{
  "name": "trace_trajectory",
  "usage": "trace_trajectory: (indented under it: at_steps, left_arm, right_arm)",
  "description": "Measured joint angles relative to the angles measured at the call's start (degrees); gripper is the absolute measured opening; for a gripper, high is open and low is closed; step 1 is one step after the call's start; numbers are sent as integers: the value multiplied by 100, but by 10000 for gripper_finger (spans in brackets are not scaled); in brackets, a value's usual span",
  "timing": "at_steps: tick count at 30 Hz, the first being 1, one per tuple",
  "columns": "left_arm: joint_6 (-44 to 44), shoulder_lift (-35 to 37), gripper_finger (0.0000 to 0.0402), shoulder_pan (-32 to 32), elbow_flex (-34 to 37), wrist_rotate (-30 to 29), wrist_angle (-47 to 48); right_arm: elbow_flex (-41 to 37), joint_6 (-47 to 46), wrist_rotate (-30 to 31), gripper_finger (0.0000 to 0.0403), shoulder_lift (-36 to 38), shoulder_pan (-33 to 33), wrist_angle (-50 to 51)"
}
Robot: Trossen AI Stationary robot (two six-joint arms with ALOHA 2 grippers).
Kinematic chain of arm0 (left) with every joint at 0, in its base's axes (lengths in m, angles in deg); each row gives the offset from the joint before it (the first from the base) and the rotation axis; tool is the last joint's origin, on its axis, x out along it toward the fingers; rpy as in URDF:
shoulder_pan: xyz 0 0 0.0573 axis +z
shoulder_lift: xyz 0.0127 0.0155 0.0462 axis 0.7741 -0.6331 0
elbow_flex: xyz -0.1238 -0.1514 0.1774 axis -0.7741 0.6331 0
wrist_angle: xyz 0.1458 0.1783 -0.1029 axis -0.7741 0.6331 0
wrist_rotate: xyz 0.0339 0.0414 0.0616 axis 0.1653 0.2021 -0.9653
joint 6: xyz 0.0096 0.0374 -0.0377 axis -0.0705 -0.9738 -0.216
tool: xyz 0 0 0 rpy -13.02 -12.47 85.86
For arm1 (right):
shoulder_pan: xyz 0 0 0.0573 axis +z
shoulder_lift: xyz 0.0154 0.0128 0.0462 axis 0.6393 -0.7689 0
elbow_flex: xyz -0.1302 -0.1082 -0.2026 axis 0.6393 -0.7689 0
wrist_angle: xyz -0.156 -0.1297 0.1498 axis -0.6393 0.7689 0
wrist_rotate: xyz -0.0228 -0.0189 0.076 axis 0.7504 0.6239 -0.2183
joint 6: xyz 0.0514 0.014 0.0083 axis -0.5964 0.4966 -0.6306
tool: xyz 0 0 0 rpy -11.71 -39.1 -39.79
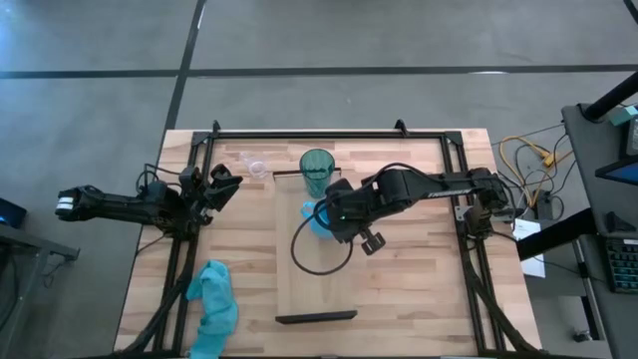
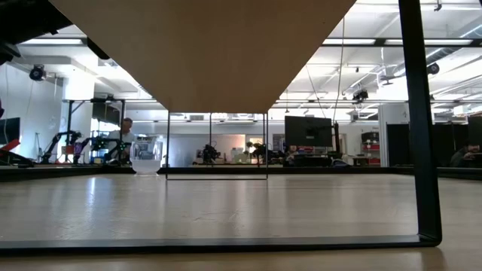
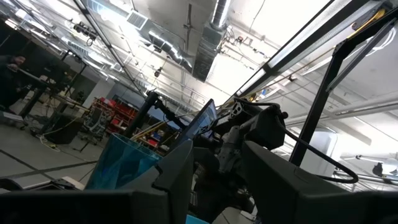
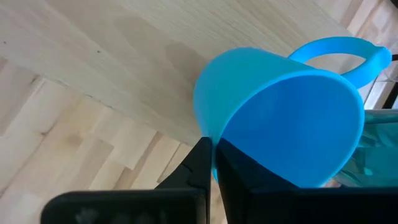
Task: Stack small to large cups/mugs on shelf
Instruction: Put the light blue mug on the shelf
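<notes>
The bright blue mug (image 4: 280,118) is tilted over the light wooden shelf (image 1: 315,284), right beside the tall teal tumbler (image 1: 317,172), which stands upright on the shelf's far end. My right gripper (image 4: 214,171) is shut on the mug, and it also shows in the high view (image 1: 324,214). The small clear cup (image 1: 256,166) stands on the tabletop, left of the shelf. My left gripper (image 1: 221,186) is open and empty at the table's left side, near the clear cup. My right gripper holds the mug by its rim (image 4: 214,144), on the side away from the handle (image 4: 348,53). One finger (image 4: 236,177) is inside the mug and one (image 4: 198,168) is outside. The mug is tilted, mouth toward the gripper; its base is hidden.
A black cable (image 1: 317,257) loops over the middle of the shelf. A dark rail (image 1: 315,317) closes the shelf's near end. A light blue cloth (image 1: 211,304) lies at the table's near left. Black frames (image 1: 469,239) run along both table sides.
</notes>
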Motion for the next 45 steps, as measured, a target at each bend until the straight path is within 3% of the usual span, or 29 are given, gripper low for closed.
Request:
trace_trajectory:
  at_steps: [19,30,36,45]
  left_arm:
    - [-7,-37,129,-1,4,2,2]
    - [-9,-37,129,2,4,-29,0]
    - [-9,-37,129,2,4,-57,0]
    - [-11,-37,129,1,4,-63,0]
  right_arm:
    - [44,-121,-59,15,0,0,0]
    - [44,-151,4,81,0,0,-62]
    - [44,-109,33,102,0,0,-450]
    - [0,-25,-35,91,0,0,-1325]
